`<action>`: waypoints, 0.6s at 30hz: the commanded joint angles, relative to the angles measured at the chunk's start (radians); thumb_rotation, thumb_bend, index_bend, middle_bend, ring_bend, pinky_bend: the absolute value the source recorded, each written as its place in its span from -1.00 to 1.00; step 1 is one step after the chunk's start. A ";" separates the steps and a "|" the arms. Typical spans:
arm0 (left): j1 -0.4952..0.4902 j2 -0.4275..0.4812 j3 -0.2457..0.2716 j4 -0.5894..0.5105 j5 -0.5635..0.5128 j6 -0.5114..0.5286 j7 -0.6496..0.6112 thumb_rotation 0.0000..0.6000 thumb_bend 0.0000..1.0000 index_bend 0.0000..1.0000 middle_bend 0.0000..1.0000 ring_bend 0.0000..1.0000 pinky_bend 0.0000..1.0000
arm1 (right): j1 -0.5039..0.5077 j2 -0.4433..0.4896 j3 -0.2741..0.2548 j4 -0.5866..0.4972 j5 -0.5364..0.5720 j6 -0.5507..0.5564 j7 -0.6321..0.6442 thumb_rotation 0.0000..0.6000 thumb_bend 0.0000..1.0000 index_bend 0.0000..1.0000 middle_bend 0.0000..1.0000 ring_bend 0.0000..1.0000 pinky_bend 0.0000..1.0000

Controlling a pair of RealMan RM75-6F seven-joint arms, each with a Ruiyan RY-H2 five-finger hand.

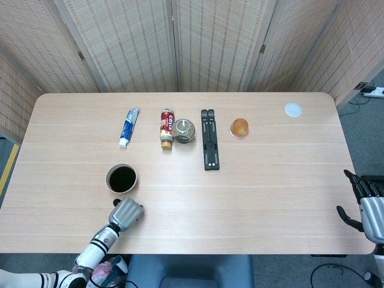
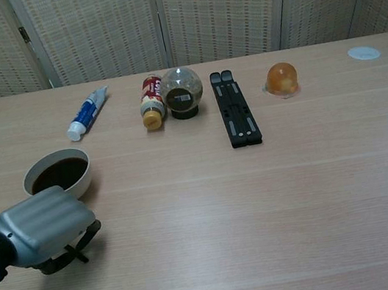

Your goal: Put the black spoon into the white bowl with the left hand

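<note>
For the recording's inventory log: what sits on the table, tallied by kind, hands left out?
Bowl: 1
Spoon, under the left hand: 1
Toothpaste tube: 1
Bottle, lying down: 1
Clear globe: 1
Black folded stand: 1
Orange ball: 1
White disc: 1
Total: 8

Both views evenly lit, bright, diffuse; light appears to come from overhead. No hard shadows. Soft, short shadows sit close under the objects on the table (image 1: 270, 180); a faint dark patch lies beneath the left hand (image 2: 42, 228) in the chest view. No strong glare; a small highlight shows on the clear globe (image 2: 182, 85) and a mild sheen on the hand's grey back. Head view sharp across the tabletop. Chest view slightly softer overall. Table edges bow slightly in both views, a wide-lens effect.
</note>
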 commanded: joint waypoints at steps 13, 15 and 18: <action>-0.008 0.020 0.003 -0.023 -0.026 0.029 -0.001 1.00 -0.01 0.27 1.00 0.84 1.00 | 0.000 -0.001 0.001 -0.001 -0.003 0.003 -0.001 1.00 -0.59 -0.83 -0.58 -0.56 -0.42; -0.008 0.029 0.003 -0.035 -0.032 0.035 -0.001 1.00 -0.01 0.28 1.00 0.84 1.00 | 0.000 -0.002 0.000 -0.001 -0.005 0.004 -0.001 1.00 -0.59 -0.83 -0.58 -0.56 -0.42; -0.007 0.044 0.002 -0.054 -0.036 0.045 -0.006 1.00 -0.01 0.28 1.00 0.84 1.00 | 0.001 -0.002 0.001 -0.001 -0.006 0.004 -0.001 1.00 -0.59 -0.83 -0.58 -0.56 -0.42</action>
